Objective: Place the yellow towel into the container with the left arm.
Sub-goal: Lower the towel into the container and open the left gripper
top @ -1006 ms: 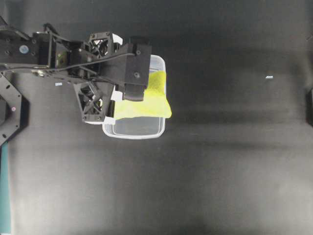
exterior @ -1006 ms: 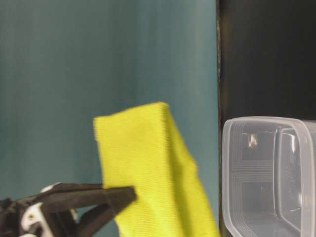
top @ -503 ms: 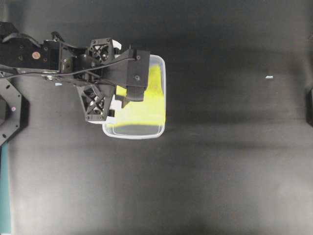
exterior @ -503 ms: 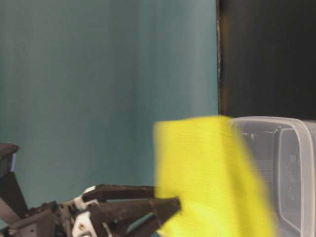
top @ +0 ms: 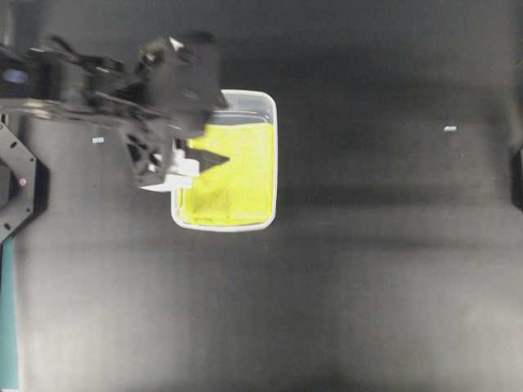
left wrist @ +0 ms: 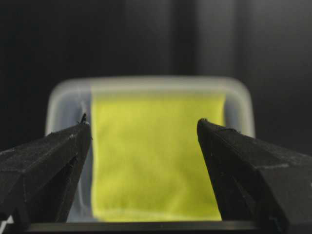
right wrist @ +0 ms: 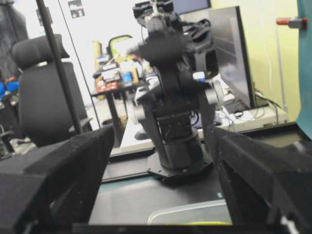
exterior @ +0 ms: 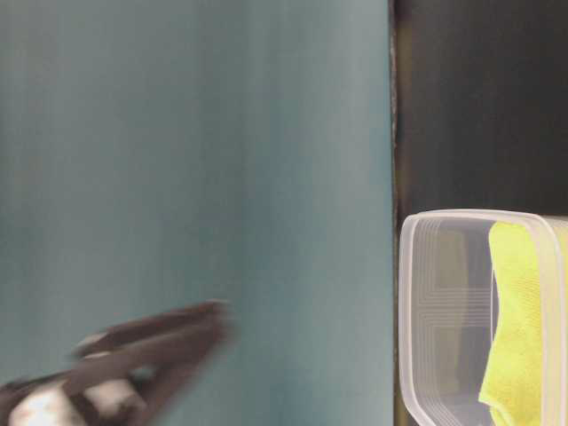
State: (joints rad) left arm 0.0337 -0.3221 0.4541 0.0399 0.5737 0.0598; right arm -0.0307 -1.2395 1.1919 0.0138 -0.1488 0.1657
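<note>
The yellow towel (top: 233, 175) lies flat inside the clear container (top: 273, 155) and covers most of its floor. My left gripper (top: 211, 135) hovers over the container's left part, blurred, open and holding nothing. In the left wrist view its two black fingers (left wrist: 48, 165) stand wide apart, with the towel (left wrist: 156, 156) and the container's rim (left wrist: 146, 83) below and beyond them. At table level the towel (exterior: 519, 328) shows through the container's wall (exterior: 444, 319), and the left gripper (exterior: 151, 355) is a blur at lower left. My right gripper (right wrist: 161, 131) stands open and empty, facing the container (right wrist: 195, 212).
The container sits on a black table with two small white marks (top: 448, 128) (top: 97, 140). A teal strip (top: 8, 318) runs along the lower left edge. The left arm's base (right wrist: 178, 141) stands beyond the container, with office furniture behind it.
The left gripper opened and let go of the towel, which dropped from hanging over the rim to lying flat in the container. The gripper is still over the container.
</note>
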